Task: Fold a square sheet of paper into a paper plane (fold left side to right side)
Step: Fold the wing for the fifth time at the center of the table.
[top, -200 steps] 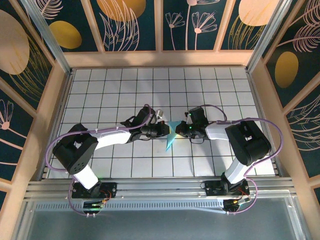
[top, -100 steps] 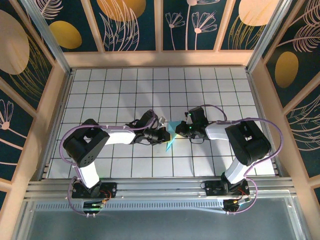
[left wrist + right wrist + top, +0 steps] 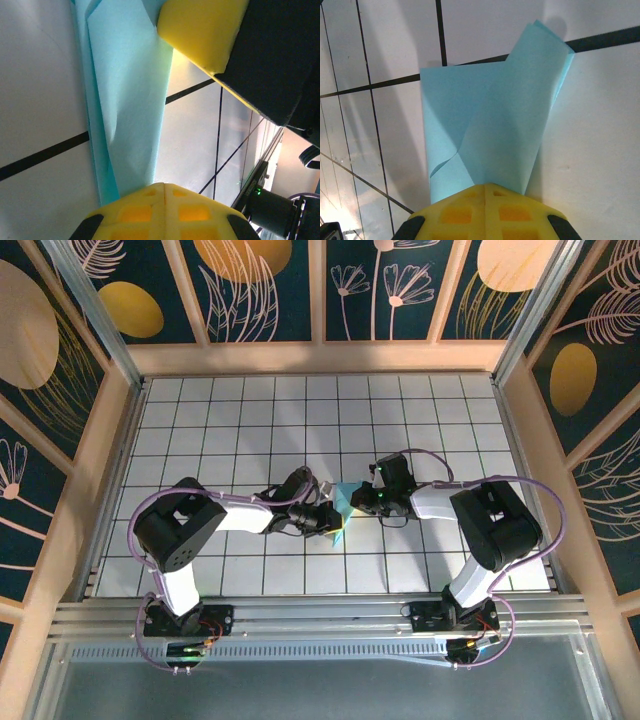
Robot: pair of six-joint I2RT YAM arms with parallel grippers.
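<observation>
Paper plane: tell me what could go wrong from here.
1. The left gripper and right gripper meet close together at the paper plane; any opposing pull could tear it or drag it askew.
2. In the right wrist view its layers gape and one edge buckles near the yellow pad, so pressing now may set a crooked crease.
</observation>
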